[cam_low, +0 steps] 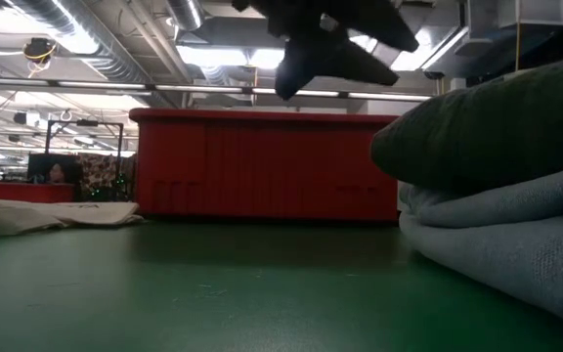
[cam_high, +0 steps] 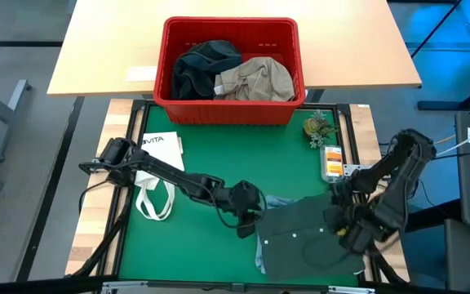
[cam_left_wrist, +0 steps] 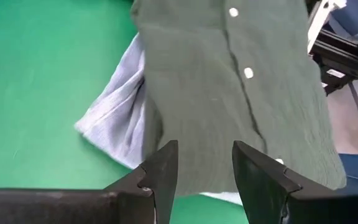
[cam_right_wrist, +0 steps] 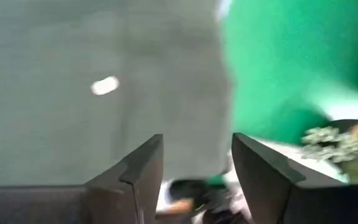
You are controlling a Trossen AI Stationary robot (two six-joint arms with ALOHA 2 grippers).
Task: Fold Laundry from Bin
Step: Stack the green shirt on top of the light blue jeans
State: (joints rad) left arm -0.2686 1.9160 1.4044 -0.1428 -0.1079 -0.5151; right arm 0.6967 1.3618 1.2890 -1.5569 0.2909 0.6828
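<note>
**Figure: Dark green shirt laid over folded denim, both grippers open above it**

High view. The dark green shirt (cam_high: 312,238) lies spread on the green mat (cam_high: 219,163) at about 5 o'clock from the table's centre, its white buttons facing up. It rests on a light blue denim piece (cam_high: 277,201), whose edge shows at the shirt's 10 o'clock corner and along its 9 o'clock side. The low view confirms the stacking: green cloth on top, pale denim folded beneath. The red bin (cam_high: 229,71) stands at 12 o'clock, beyond the mat, with a dark garment (cam_high: 203,69) and a khaki garment (cam_high: 255,79) inside. A white tote bag (cam_high: 155,186) lies at 9 o'clock, near the left arm.

The left gripper (cam_high: 246,219) hovers at the shirt's 9 o'clock edge; its wrist view shows the fingers (cam_left_wrist: 164,171) parted with only cloth beneath and nothing between them. The right gripper (cam_high: 343,222) is at the shirt's 3 o'clock edge, blurred in the high view; its wrist view likewise shows the fingers (cam_right_wrist: 143,168) spread and empty over the shirt.

Handling, as judged: the shirt looks thin, light and limp, so it will drape and crease wherever lifted and will not hold a fold line by itself. A pinch at the hem or a corner, one side per gripper, should keep the edge taut. Pinching too deep risks catching the denim below. The buttons are poor gripping points.
</note>
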